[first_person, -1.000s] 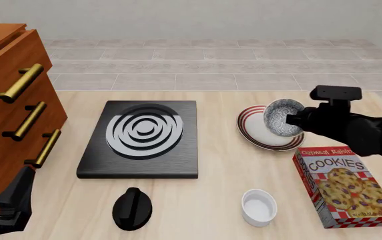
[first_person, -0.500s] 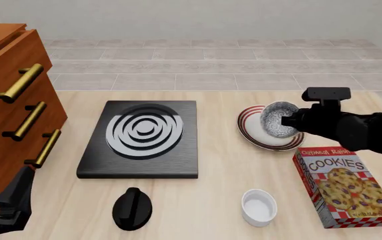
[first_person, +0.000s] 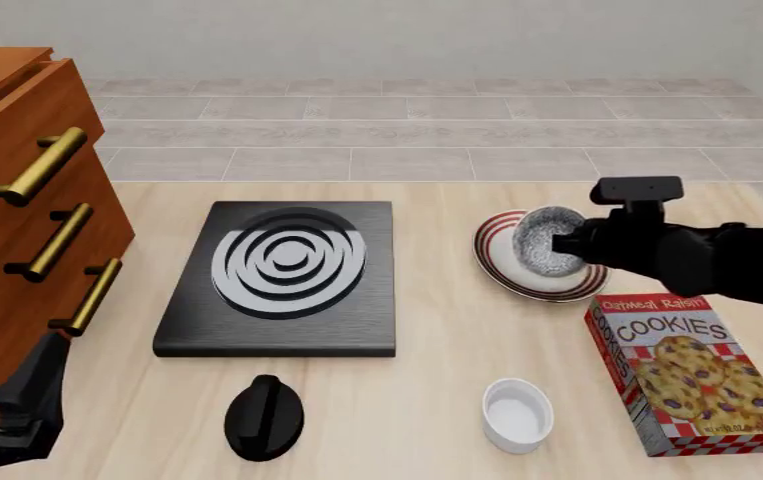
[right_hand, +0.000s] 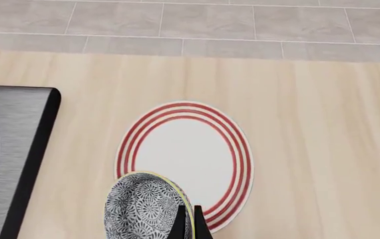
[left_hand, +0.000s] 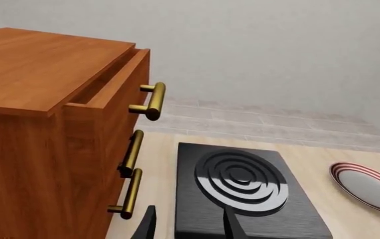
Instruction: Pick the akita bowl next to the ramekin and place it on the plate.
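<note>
**Speckled bowl held over the striped plate**

The right gripper (first_person: 571, 243) is clamped on the rim of the akita bowl (first_person: 545, 245), its fingers pinching the bowl's edge; the right wrist view shows the two fingertips (right_hand: 176, 226) close together with the rim between them. The bowl is tilted, its grey-and-white speckled inside turned toward the stove, and it sits over the plate (first_person: 495, 258) with the red stripes. Whether it touches the plate cannot be told.

The ramekin (first_person: 517, 413) stands alone near the counter's front edge, just beside the cookie box (first_person: 688, 372) and well apart from the bowl. A black rounded thing with a ridge (first_person: 264, 417) lies in front of the black stove (first_person: 274, 325) with white rings.

The left gripper (left_hand: 188, 225) hangs near the wooden drawer cabinet (left_hand: 40, 129), its fingers spread apart and holding nothing.
</note>
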You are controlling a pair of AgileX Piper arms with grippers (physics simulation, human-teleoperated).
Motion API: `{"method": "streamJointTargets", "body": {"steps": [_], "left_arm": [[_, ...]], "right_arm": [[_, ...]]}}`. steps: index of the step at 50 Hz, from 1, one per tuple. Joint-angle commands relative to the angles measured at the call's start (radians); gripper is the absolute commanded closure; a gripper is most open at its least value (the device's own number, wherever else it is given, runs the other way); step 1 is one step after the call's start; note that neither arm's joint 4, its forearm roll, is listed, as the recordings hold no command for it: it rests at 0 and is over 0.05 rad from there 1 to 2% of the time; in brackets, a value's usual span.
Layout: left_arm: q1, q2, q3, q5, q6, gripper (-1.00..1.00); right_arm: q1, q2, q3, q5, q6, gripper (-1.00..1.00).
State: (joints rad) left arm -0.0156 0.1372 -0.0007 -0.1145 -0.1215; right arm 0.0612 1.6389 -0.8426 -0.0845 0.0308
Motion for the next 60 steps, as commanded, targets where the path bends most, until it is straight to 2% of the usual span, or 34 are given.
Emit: {"method": "streamJointTargets", "body": {"steps": [1,60], "left_arm": [[0.003,0.003,0.0,-0.001,0.0,-1.0],[0.02,0.022,0.0,-0.015,-0.007,-1.0]], "right_arm": [[-0.002,0.032,-0.017,-0.015,-0.003,1.0],[-0.044,0.223,-0.113,-0.076,-0.055,1.0]]}}
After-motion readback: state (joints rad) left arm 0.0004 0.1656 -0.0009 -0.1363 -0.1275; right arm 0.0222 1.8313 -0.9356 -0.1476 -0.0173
